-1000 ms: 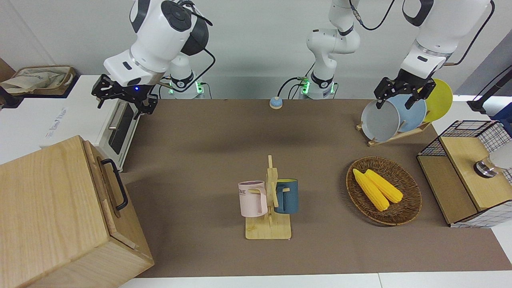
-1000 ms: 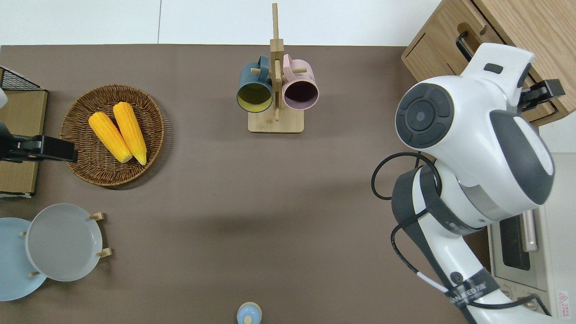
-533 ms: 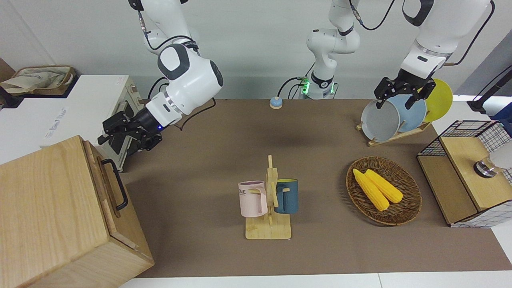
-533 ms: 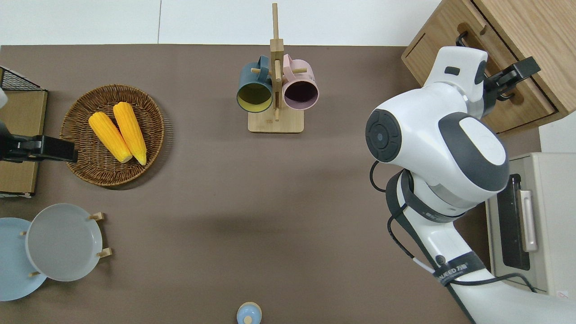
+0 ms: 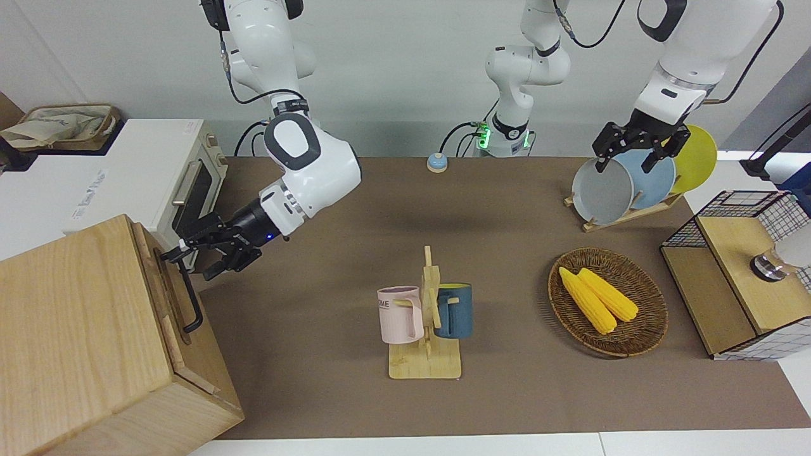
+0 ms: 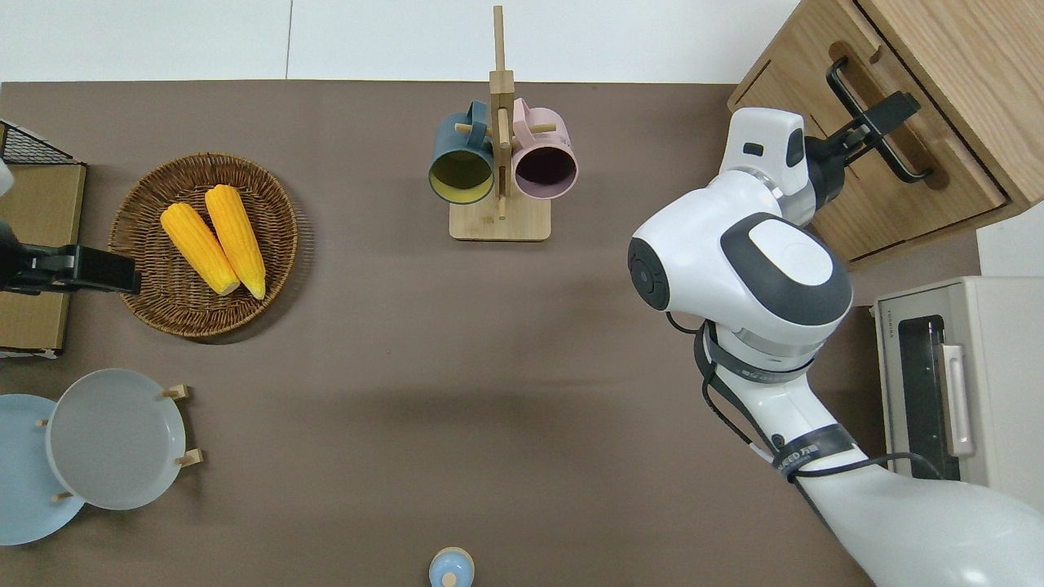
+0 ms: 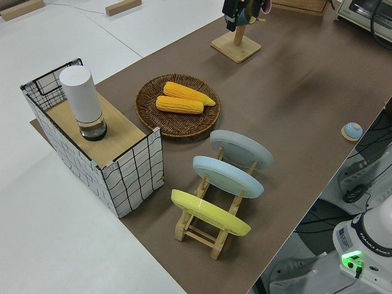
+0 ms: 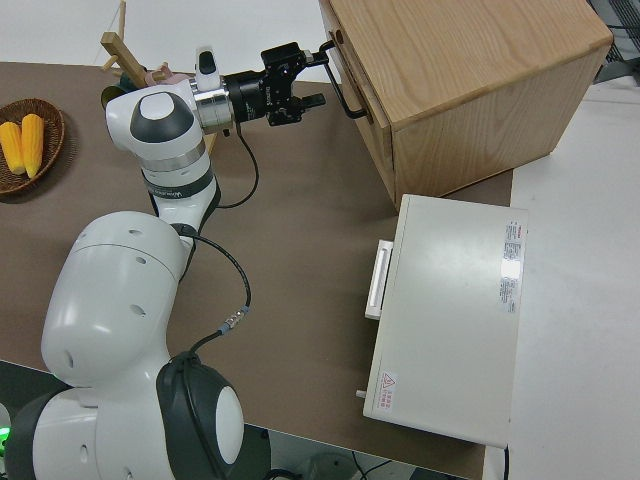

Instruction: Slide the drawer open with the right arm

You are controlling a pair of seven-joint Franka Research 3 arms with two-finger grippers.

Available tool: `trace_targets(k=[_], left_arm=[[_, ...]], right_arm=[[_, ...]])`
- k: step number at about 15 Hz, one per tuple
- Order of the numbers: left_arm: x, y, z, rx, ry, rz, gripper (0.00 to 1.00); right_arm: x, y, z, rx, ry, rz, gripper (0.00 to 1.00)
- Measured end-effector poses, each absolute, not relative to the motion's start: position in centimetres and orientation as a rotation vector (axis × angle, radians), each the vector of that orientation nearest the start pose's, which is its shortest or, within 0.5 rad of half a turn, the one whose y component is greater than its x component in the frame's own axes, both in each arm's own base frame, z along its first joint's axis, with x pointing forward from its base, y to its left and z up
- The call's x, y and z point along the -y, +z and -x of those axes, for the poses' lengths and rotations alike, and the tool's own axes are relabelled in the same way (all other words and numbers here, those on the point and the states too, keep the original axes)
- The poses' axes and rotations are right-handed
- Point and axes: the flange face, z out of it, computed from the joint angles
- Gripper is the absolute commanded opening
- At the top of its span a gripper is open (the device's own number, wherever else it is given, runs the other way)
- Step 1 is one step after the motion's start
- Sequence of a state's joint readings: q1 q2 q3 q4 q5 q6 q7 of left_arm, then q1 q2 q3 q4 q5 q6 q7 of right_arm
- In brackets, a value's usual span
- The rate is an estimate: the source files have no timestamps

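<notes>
We see the right gripper [image 5: 193, 256] at the drawer [image 6: 885, 167] front, jaws spread around the handle [image 6: 877, 122], not clamped. The drawer sits flush in the cabinet [image 5: 82, 329], at the right arm's end of the counter [image 5: 507, 405]. Left arm parked.

A brown mat [image 5: 507, 209] is covering the table. A pale wall [image 5: 405, 69] is standing nearer the robots.
</notes>
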State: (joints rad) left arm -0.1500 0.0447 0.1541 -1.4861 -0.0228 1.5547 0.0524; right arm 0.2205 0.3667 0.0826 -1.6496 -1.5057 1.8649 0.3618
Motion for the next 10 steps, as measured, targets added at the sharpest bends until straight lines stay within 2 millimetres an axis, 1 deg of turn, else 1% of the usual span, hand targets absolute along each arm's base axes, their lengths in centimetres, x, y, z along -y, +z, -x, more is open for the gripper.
trace_targets(k=[3, 5, 9, 10], left_arm=[[0.2, 63.8, -56.7, -0.078, -0.039, 3.156, 1.00], [0.2, 63.8, -56.7, -0.078, -0.039, 3.156, 1.00], [0.2, 63.8, -56.7, -0.078, -0.039, 3.156, 1.00], [0.2, 63.8, -56.7, -0.078, -0.039, 3.156, 1.00]], right_arm=[[-12.2, 43.4, -67.6, -0.577, 0.365, -1.588, 0.973], [-12.0, 42.2, -68.1, -0.591, 0.374, -1.537, 0.973], [-11.8, 40.6, -68.5, -0.579, 0.397, -1.523, 0.770], [-11.8, 40.5, -68.5, -0.578, 0.402, -1.520, 0.687]])
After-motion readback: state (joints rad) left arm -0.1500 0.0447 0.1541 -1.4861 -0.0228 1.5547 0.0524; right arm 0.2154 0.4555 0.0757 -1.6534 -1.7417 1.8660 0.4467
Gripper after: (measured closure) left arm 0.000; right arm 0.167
